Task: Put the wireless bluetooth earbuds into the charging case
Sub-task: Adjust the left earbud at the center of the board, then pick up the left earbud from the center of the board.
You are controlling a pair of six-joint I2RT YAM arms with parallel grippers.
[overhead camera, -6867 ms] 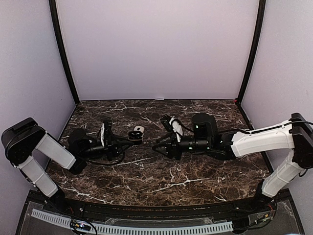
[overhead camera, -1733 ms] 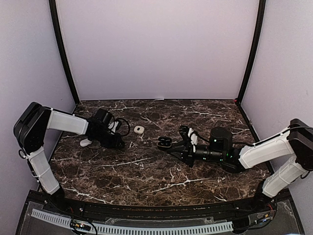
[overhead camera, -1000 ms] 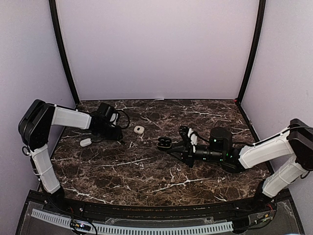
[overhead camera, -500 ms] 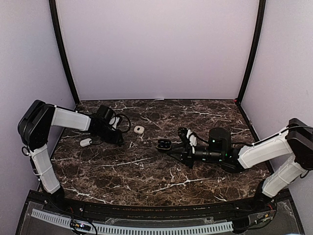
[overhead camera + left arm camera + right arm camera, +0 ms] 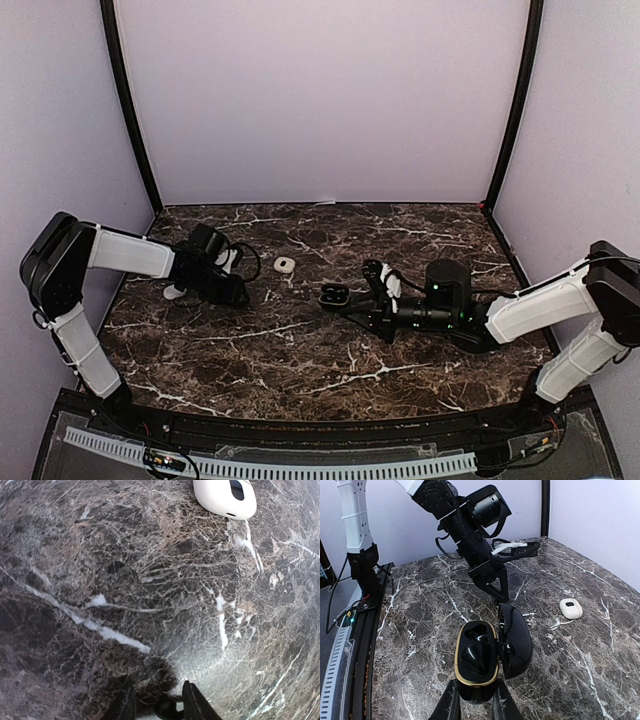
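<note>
earbuds (image 5: 285, 265): one; charging case (image 5: 333, 295): one, open.

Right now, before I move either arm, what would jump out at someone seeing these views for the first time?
The open black charging case, gold-rimmed with wells that look empty, sits mid-table clamped in the right pincer. A white gadget lies loose on the marble tabletop, farther back and to the left of the case, ahead of the left pincer.

Black, gold-rimmed charging case (image 5: 476, 661): lid open, clamped in right tool (image 5: 472, 700). White gadget (image 5: 285, 265) loose on tabletop (image 5: 330, 350), well apart; black earbud (image 5: 172, 292) farther left.
</note>
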